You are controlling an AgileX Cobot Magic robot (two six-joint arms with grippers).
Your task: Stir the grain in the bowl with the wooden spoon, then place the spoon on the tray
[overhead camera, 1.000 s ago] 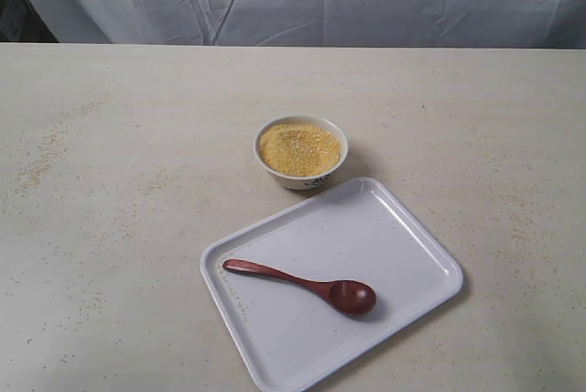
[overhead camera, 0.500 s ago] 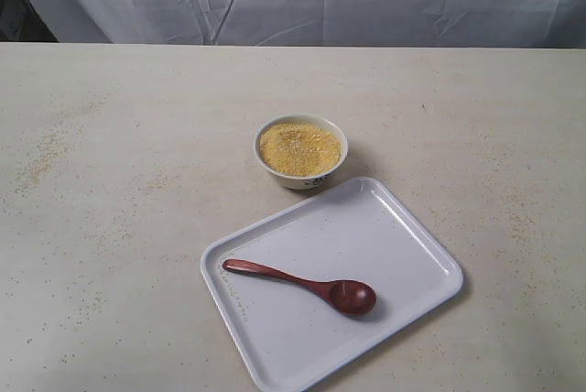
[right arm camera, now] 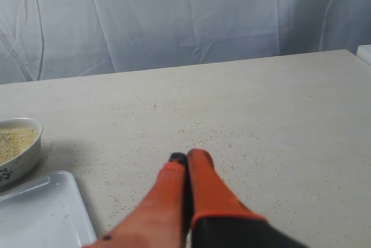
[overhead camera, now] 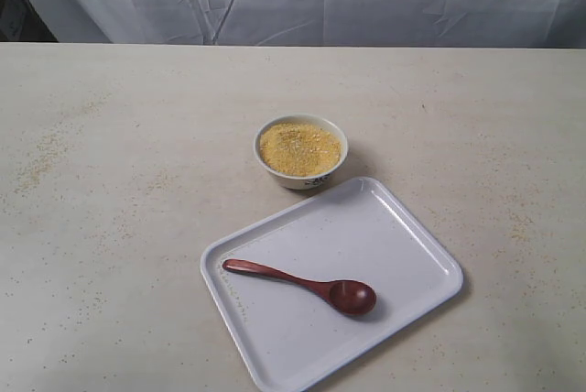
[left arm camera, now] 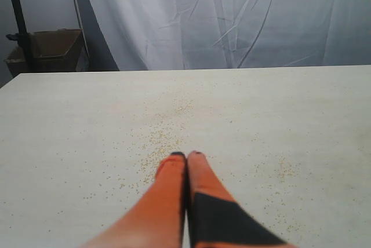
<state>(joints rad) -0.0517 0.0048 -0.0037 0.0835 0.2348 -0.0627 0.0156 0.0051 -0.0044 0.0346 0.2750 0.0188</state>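
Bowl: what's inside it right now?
Only the grain, a yellow mound nearly filling the bowl. The wooden spoon lies on the tray, not inside. Anything beneath the grain is covered.

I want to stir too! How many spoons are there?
1. The wooden spoon lies on the tray, nearer the camera than the bowl. No other shows.

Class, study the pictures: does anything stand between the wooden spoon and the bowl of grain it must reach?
Nothing visible does. The wooden spoon lies on the tray; between it and the bowl there is only bare tray surface and its low rim.
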